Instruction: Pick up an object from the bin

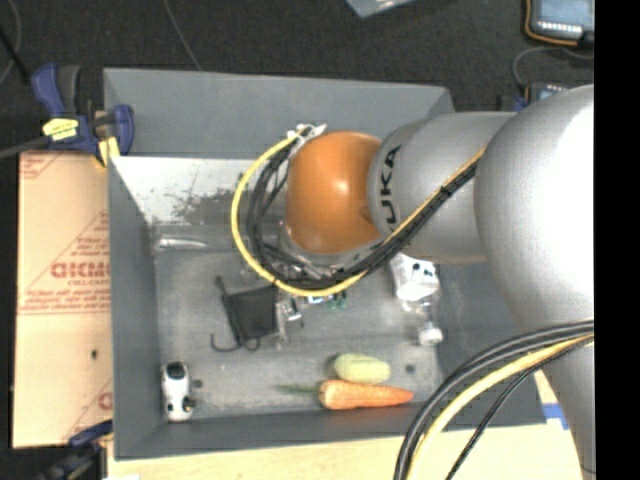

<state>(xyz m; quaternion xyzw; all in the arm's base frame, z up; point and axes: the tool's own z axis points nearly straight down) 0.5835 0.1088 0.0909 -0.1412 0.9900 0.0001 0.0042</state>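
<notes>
My gripper (290,314) hangs under the arm's orange dome, low over the middle of the bin floor and mostly hidden by the dome and cables. Right beside it on the left lies a flat black object (249,315) with a thin black cord trailing toward the front left. In front of it, near the bin's front wall, lie an orange carrot (366,396) and a pale yellow-green oval piece (361,369), side by side.
A small white and black figure (176,388) stands in the front left corner. By the right wall a white object with dark spots (415,280) sits, with a small grey-white piece (430,335) just before it. The arm covers the bin's back right.
</notes>
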